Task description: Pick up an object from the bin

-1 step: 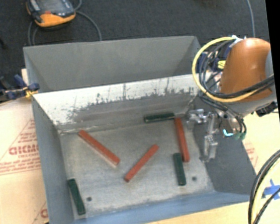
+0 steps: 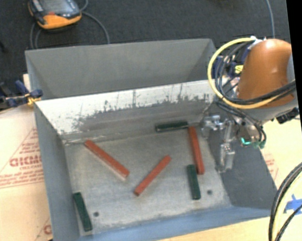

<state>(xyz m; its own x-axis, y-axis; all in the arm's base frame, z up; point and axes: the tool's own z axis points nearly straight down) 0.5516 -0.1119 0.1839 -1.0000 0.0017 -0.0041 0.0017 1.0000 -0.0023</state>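
The tool [image 2: 225, 156] hangs by the right wall of the bin [image 2: 137, 100]. I cannot tell if it is open or closed. Just beside it, toward the middle, a red stick [image 2: 196, 150] lies pointing from back to front, with a green stick [image 2: 193, 182] at its near end.

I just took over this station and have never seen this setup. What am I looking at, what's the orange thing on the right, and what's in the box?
One camera looks down into a grey metal bin. The orange cover sits on the robot arm, which reaches in from the right. Its tool hangs by the bin's right wall, next to a red bar. Two more red bars lie at left and in the middle. Dark green bars lie at the back, right front and left front. The tool appears to carry nothing.
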